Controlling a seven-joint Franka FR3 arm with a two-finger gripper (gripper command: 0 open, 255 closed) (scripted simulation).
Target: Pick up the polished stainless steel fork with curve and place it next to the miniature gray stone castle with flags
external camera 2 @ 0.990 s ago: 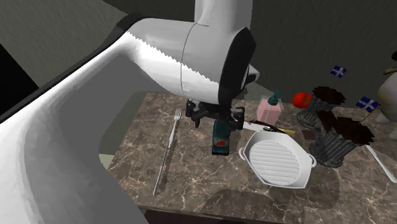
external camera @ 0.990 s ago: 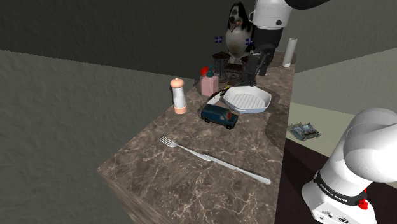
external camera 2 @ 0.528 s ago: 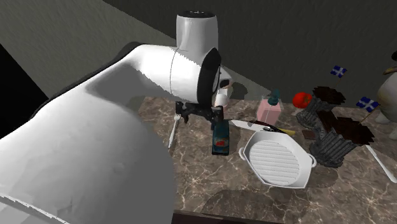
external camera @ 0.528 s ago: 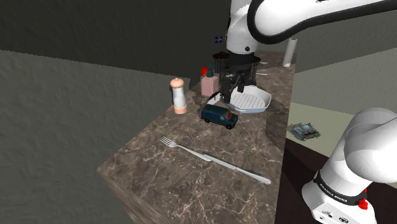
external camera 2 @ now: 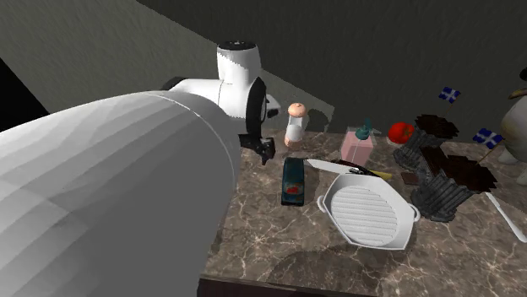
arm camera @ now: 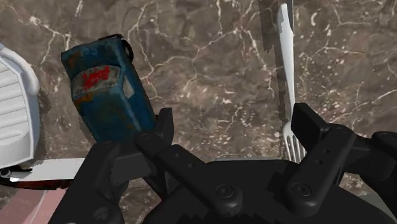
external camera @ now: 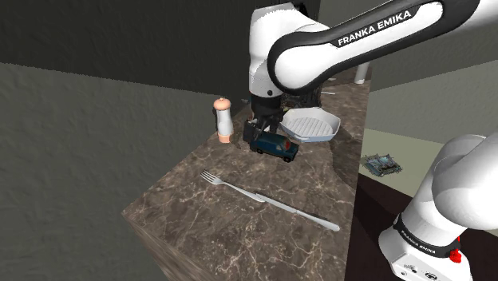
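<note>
The silver fork [external camera: 267, 199] lies flat on the brown marble counter [external camera: 199, 227], tines toward the shoulder view's left. My black gripper [external camera: 259, 132] hangs open above the counter, just beside the blue toy van [external camera: 275, 146]. In the wrist view the fork [arm camera: 286, 70] runs away from the gripper [arm camera: 236, 130], its tines close by the right-hand fingertip [arm camera: 312, 127], and nothing is between the fingers. The dark grey castle [external camera 2: 443, 181] with blue flags [external camera 2: 486, 135] stands at the second exterior view's right, far from the gripper [external camera 2: 266, 150].
A white ribbed dish [external camera 2: 369, 211], a knife [external camera 2: 346, 167] and a pink bottle [external camera 2: 358, 148] crowd the counter between van [external camera 2: 293, 180] and castle. The counter's near edge drops off beyond the fork.
The arm has swung away from the castle end of the counter, over the white dish, and down beside the blue van, closer to the fork. The fork has not moved.
</note>
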